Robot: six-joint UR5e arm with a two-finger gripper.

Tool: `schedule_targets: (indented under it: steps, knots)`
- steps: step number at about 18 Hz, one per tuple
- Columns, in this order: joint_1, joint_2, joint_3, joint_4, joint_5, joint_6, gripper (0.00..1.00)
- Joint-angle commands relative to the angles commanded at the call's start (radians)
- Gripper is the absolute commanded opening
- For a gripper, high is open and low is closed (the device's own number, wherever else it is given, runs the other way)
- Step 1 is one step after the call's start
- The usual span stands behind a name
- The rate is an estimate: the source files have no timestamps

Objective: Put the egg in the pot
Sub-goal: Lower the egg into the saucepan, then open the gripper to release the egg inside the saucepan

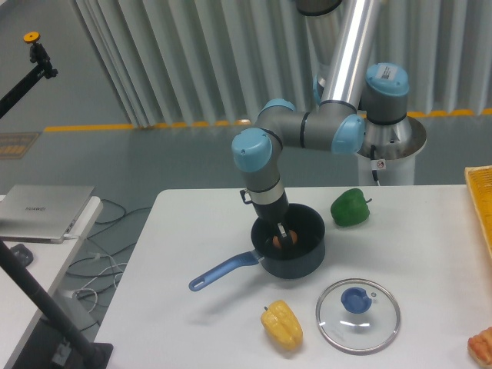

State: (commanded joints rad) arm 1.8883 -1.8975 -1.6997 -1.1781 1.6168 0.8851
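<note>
Gripper (280, 235) fingers inside round dark pot (296, 254), clamped on smooth orange-brown egg (278, 241) | green pepper (350, 207) right | yellow pepper (281, 324), glass lid (358, 316) nearer camera | white table (430, 254)

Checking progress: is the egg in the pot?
In. The egg sits below the pot rim, between the gripper fingers.

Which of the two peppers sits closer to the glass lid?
The yellow pepper. It lies at the table's front edge just left of the glass lid, while the green pepper sits farther back, right of the pot.
</note>
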Motion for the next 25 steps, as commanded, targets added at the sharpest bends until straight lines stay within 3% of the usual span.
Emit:
schedule_targets:
  steps: [20, 25]
  knots:
    - [-0.002, -0.009, -0.014, 0.006, 0.0, 0.0, 0.38]
    - [-0.002, -0.011, -0.014, 0.006, 0.0, 0.0, 0.58]
